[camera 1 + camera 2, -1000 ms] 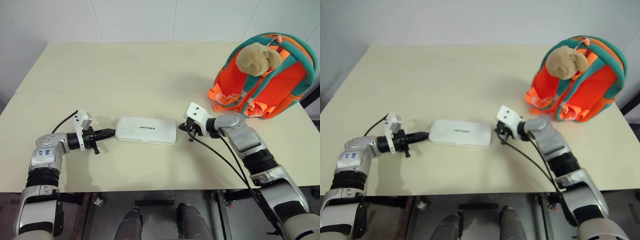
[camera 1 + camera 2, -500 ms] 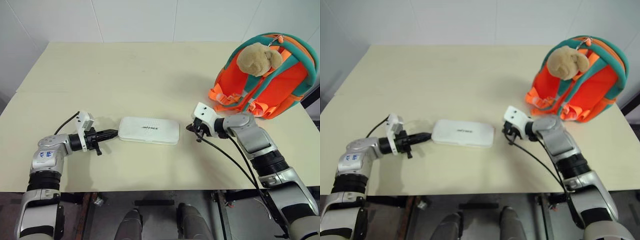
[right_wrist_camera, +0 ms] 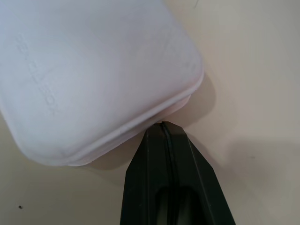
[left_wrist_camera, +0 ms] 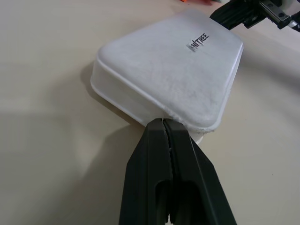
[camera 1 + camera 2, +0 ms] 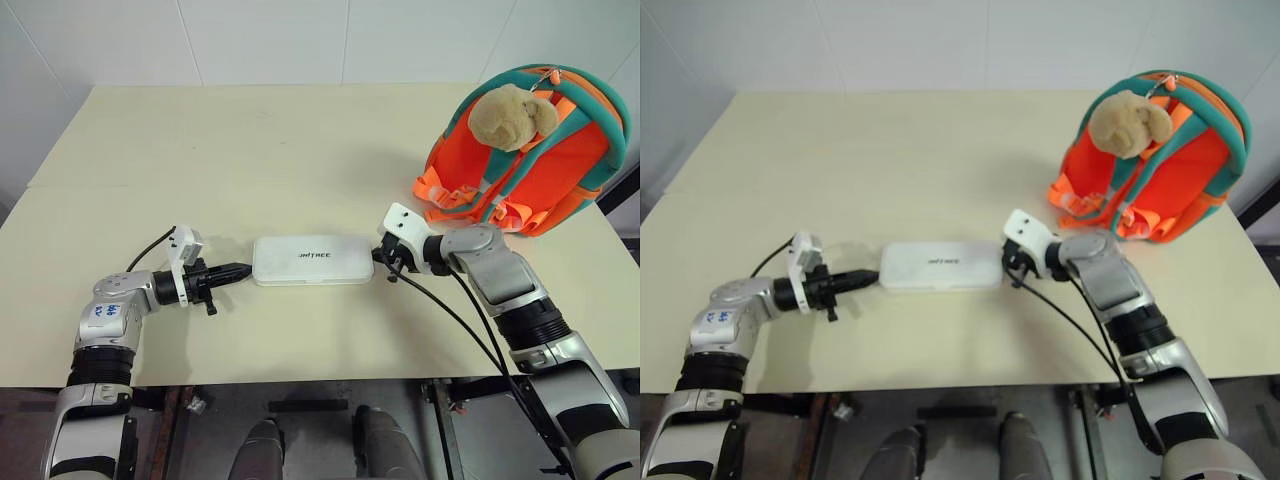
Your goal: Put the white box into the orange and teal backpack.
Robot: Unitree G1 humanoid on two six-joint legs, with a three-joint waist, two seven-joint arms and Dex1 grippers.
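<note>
Now my left gripper (image 4: 164,123) and right gripper (image 3: 162,125), both pressed together, pinch the white box (image 5: 313,260) end to end on the table (image 5: 250,140); next I must draw both back and leave it lying there, the orange and teal backpack (image 5: 545,175) well apart.

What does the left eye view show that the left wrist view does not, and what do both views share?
Left eye view alone: the orange and teal backpack with its tan plush bear, standing to the right on the far side of the table, apart from the box. Left wrist view alone: the left tool from close up, fingers shut, its tip at the box's end near one corner. Both: the white box lying flat with dark lettering, and the right tool at its other end.
</note>
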